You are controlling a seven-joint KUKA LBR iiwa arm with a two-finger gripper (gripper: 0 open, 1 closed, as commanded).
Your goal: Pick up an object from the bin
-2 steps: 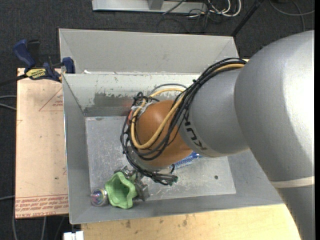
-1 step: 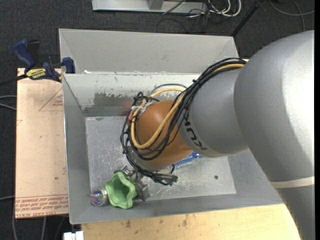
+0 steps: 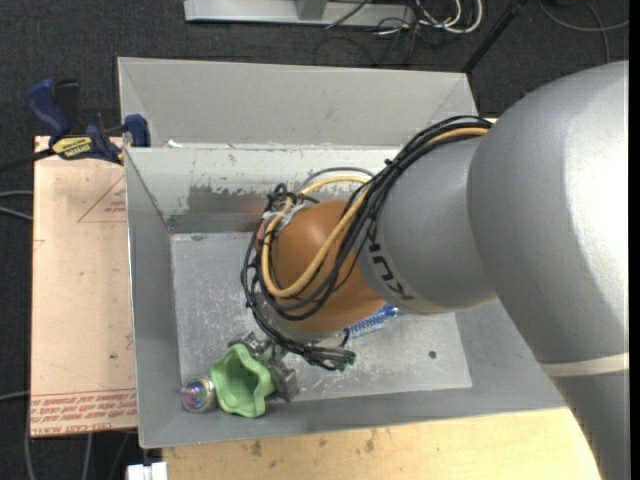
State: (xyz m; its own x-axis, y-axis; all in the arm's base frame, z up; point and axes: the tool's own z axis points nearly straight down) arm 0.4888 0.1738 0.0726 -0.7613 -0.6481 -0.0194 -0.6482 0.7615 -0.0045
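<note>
The arm [image 3: 470, 228] reaches in from the right, its orange cover [image 3: 305, 248] and cables [image 3: 352, 218] over the middle of the bin [image 3: 150, 268]. The gripper [image 3: 276, 366] sits low at the lower left of the bin floor, against the right side of a crumpled green thing [image 3: 238, 384]. I cannot tell how far open it is, or whether it has hold of anything. A small shiny ball [image 3: 196, 396] lies just left of the green thing. A blue item [image 3: 375, 319] peeks out beneath the arm.

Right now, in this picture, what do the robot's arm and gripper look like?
The arm is thick, rounded and silver-grey, with dark KUKA lettering. An orange domed cover sits at its wrist, looped by black and yellow cables. The gripper below is small, dark metal.
</note>
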